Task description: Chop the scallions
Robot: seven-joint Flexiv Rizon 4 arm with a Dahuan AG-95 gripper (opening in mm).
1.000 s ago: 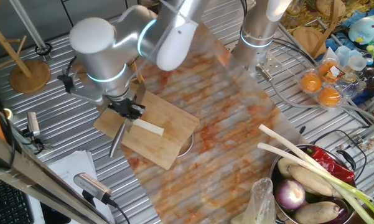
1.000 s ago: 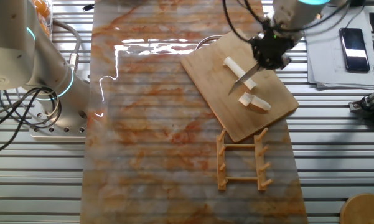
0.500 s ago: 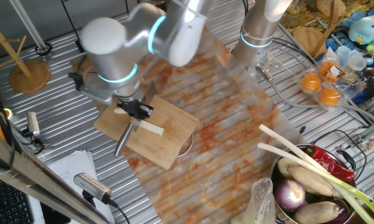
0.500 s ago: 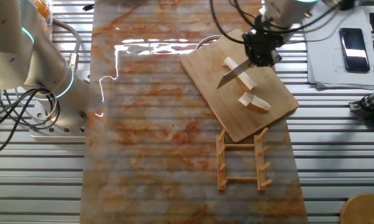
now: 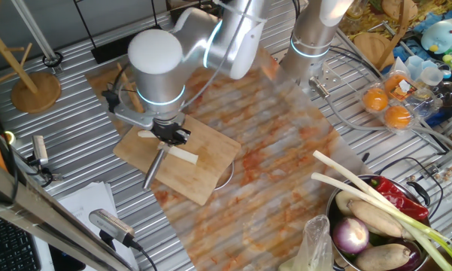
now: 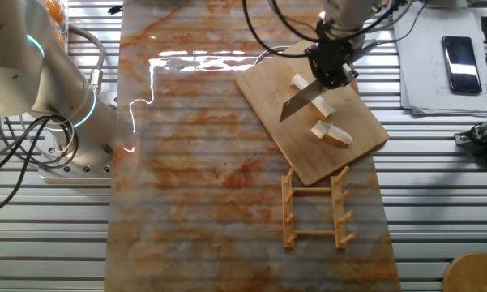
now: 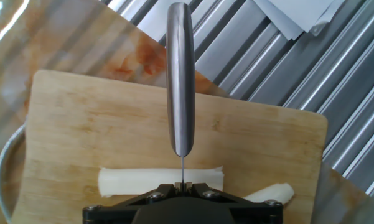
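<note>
My gripper [image 5: 168, 134] is shut on a steel knife [image 5: 153, 165] and holds it over the wooden cutting board [image 5: 203, 177]. In the hand view the gripper [image 7: 182, 185] sits at the bottom edge. The knife [image 7: 180, 74] points away across the board [image 7: 81, 130], edge down over a pale cream scallion stalk [image 7: 143, 180]. A shorter cut chunk [image 7: 272, 191] lies to its right. In the other fixed view the gripper [image 6: 332, 66] holds the knife [image 6: 298, 99] across the stalk [image 6: 299, 82]. Cut chunks [image 6: 331, 134] lie nearer the board's [image 6: 288, 122] corner.
A wooden rack [image 6: 314, 207] lies beside the board. A metal loop sticks out from the board's edge. A pot [image 5: 338, 203] holds vegetables and long green-leaved stalks [image 5: 361, 184] at the right. A phone [image 6: 459, 53], papers [image 7: 292, 15] and a second arm's base [image 6: 65, 105] stand around.
My gripper and the knife have slid sideways along the stalk, away from the cut chunks. The blade now crosses the stalk further along. The scallion pieces have not moved.
</note>
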